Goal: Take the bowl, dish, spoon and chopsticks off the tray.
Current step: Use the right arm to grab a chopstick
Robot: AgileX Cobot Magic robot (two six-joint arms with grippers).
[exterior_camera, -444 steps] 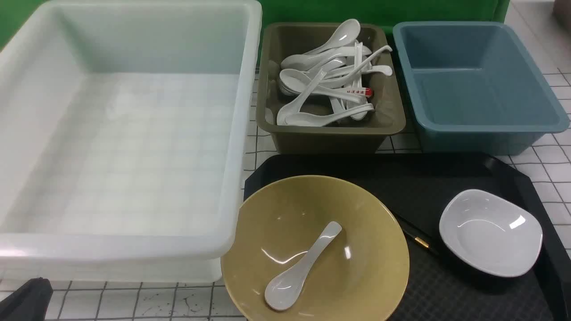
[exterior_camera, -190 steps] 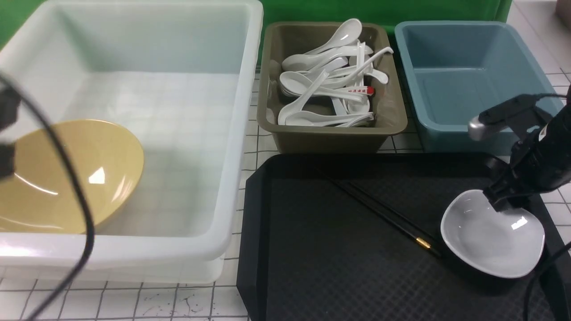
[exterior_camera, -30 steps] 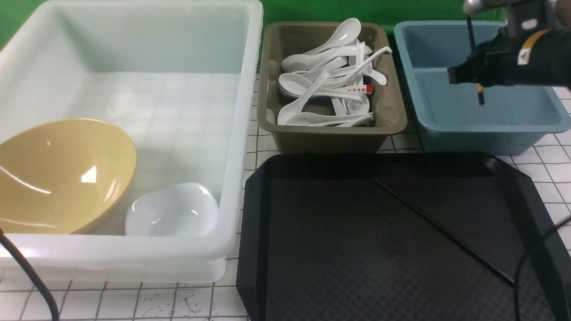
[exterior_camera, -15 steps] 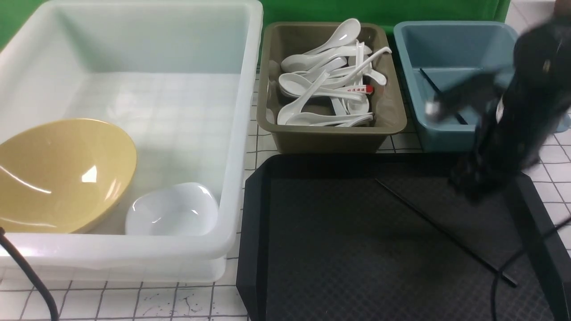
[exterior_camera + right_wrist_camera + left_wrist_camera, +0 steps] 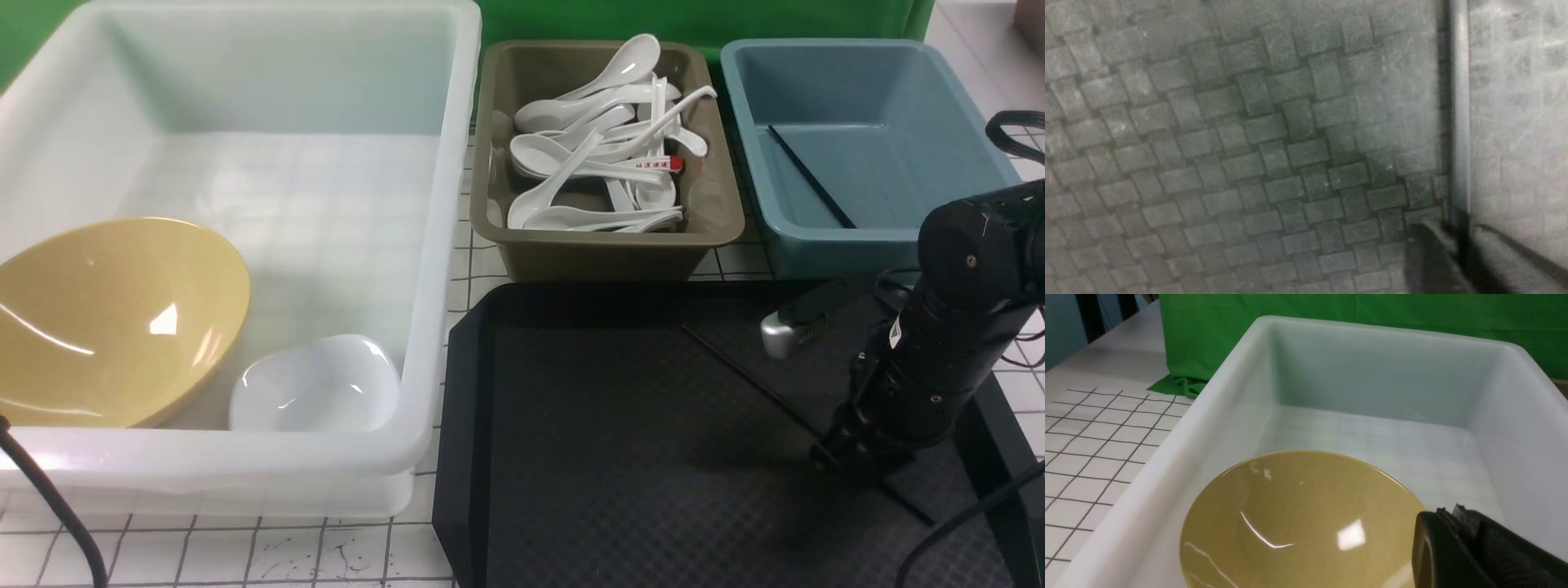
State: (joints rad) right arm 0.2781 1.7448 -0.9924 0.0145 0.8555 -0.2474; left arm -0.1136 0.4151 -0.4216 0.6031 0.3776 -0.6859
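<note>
The yellow bowl (image 5: 114, 318) and the white dish (image 5: 314, 384) lie in the translucent white tub (image 5: 441, 245). White spoons (image 5: 600, 155) are piled in the olive tub (image 5: 604, 245); which one is the task's spoon I cannot tell. One black chopstick (image 5: 808, 175) lies in the blue tub (image 5: 865, 245). The other chopstick (image 5: 751, 376) (image 5: 1459, 102) lies slantwise on the black tray (image 5: 612, 449). My right gripper (image 5: 849, 457) (image 5: 1459, 245) is down on the tray, its fingers closing on either side of that chopstick. My left gripper (image 5: 1447, 512) hangs shut and empty beside the bowl (image 5: 1298, 522).
The three tubs stand side by side behind and left of the tray. The right arm's cable (image 5: 963, 523) trails over the tray's right rim. A left-arm cable (image 5: 49, 506) crosses the near left corner. A green cloth (image 5: 694, 16) backs the tubs.
A second ago my right gripper held a chopstick over the blue tub. That chopstick now lies in the tub. The gripper has dropped to the tray and is closing round the other one.
</note>
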